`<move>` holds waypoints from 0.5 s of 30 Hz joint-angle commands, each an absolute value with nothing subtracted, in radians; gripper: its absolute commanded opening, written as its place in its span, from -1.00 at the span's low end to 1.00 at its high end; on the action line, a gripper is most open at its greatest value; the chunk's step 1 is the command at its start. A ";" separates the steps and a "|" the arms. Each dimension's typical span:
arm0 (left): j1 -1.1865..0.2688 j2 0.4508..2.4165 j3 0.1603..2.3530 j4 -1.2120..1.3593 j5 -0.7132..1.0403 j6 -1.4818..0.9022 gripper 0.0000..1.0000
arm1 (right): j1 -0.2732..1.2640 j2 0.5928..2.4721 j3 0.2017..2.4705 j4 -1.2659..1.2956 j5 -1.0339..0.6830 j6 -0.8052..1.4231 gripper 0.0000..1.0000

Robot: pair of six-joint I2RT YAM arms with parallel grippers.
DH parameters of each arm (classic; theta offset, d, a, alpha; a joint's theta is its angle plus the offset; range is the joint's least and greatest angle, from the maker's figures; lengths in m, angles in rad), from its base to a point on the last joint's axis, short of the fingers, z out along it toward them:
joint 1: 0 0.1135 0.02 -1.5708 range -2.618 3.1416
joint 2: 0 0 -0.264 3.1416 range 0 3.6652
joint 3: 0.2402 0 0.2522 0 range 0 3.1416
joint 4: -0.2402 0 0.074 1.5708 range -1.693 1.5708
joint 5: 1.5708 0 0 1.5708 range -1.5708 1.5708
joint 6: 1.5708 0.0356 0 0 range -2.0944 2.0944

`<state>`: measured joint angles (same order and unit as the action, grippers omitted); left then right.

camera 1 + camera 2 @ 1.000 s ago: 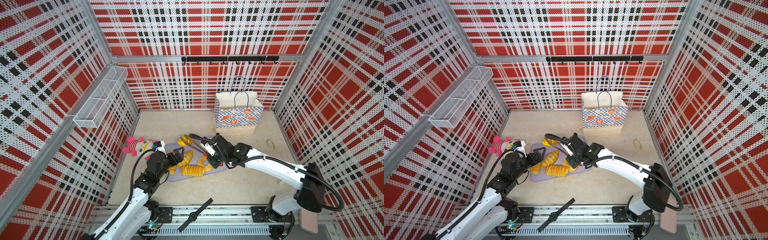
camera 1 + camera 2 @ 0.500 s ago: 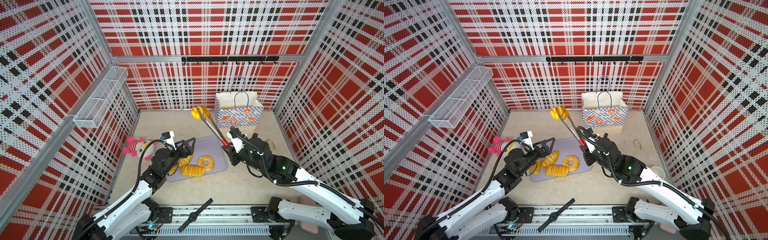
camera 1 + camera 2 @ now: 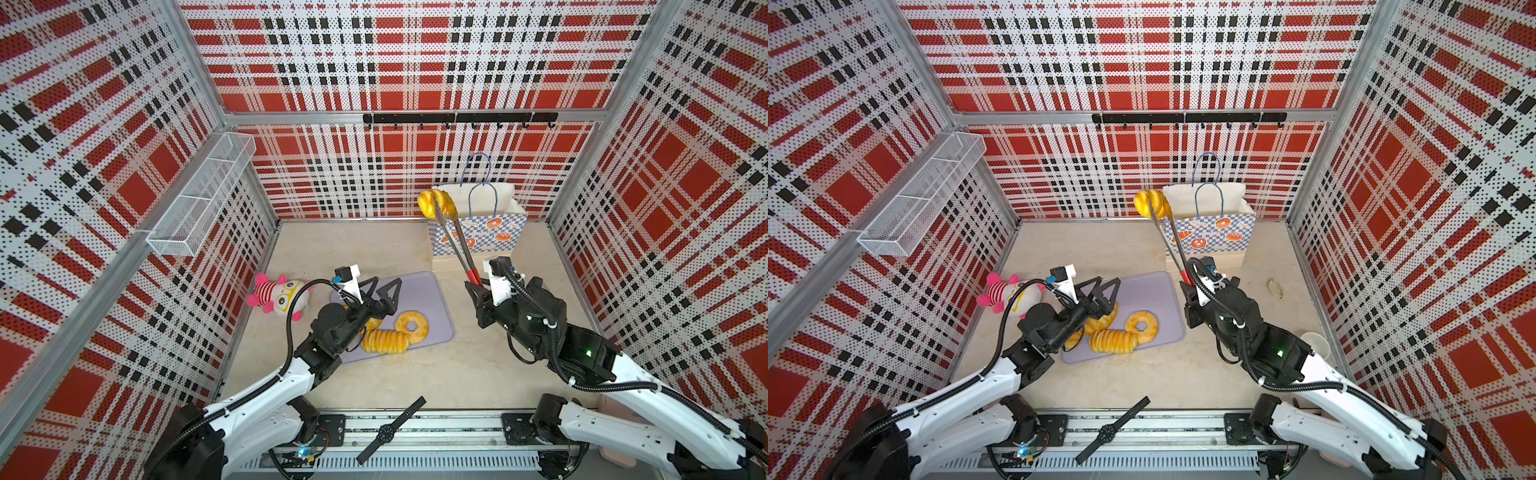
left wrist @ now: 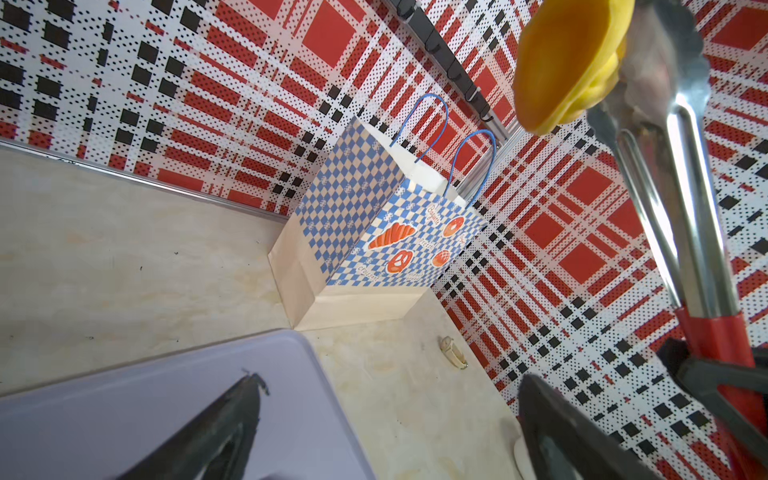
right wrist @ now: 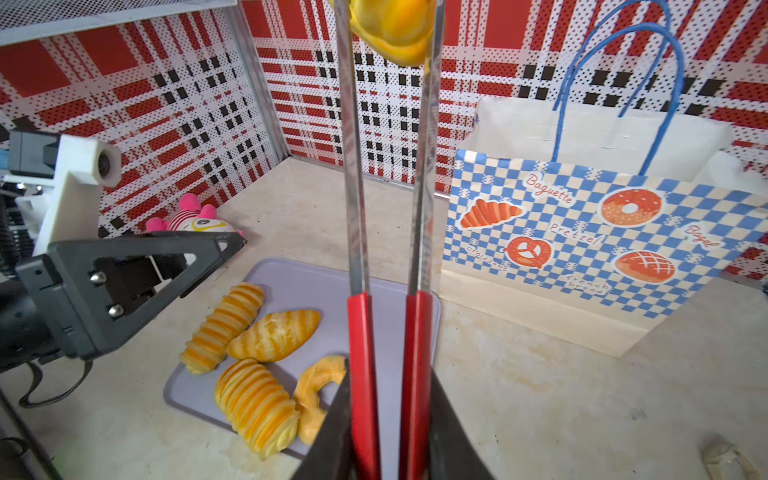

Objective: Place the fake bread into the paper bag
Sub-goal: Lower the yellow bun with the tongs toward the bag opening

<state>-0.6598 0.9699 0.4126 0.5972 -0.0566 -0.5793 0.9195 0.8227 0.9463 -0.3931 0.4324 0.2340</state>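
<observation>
Risen from the lilac tray (image 3: 432, 291), the glossy rounded bun (image 3: 426, 203) is hanging in the scalloped tips of steel tongs (image 3: 455, 241), straight ahead of the right end effector (image 3: 476, 291) clamping their red handles, just beside the checkered paper bag (image 3: 494, 232). Meanwhile the left end effector (image 3: 385, 282) is hovering, jaws apart, near the ridged loaves (image 3: 384, 341).
</observation>
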 commanded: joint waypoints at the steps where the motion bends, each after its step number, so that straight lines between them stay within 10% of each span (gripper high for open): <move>1: -0.676 0.960 0.389 0.683 -0.048 -0.510 0.96 | 0.913 0.794 0.933 -0.293 0.506 0.227 -0.52; 15: -0.703 0.898 0.336 0.684 -0.069 -0.473 0.96 | 0.880 0.855 0.921 -0.219 0.564 0.189 -0.52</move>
